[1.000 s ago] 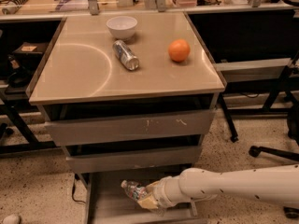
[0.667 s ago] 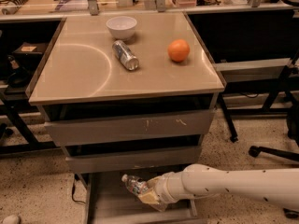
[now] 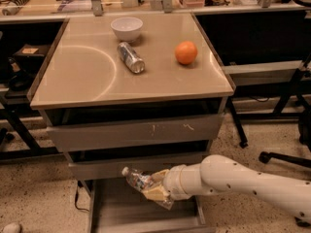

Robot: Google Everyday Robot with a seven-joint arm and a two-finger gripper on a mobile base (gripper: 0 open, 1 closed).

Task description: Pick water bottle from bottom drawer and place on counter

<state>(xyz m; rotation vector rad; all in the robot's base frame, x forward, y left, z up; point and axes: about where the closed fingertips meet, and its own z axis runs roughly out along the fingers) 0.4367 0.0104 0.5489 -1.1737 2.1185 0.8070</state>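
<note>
Change since a second ago: I see the water bottle [image 3: 136,178] higher and a touch further left than before, and the white arm [image 3: 243,178] has come up with it.
End effector: the end effector [image 3: 156,192] sits low at the near side of the cabinet, over the bottom drawer [image 3: 121,213], its tan fingers closed around the bottle's lower half.
Water bottle: clear plastic with a dark label band, tilted with its white cap up and to the left. It is raised off the drawer floor, with its cap in front of the middle drawer [image 3: 107,168].
Bottom drawer: pulled out toward me, with a flat grey metal floor and low sides. The left part of the floor is bare.
Upper drawers: the middle drawer and the top drawer [image 3: 131,132] are grey metal. Each stands slightly out under the surface's near edge.
Surface: the surface [image 3: 82,81] is glossy tan with a thin metal rim. Its near-left half is open.
On the surface: a white bowl [image 3: 127,28] stands far centre, with a silver can [image 3: 130,57] lying on its side just near of it. An orange [image 3: 186,52] sits to the right, close to the right rim.
Surroundings: a speckled floor [image 3: 29,193] lies to the left, and a chair base [image 3: 277,157] stands to the right beyond the arm.
</note>
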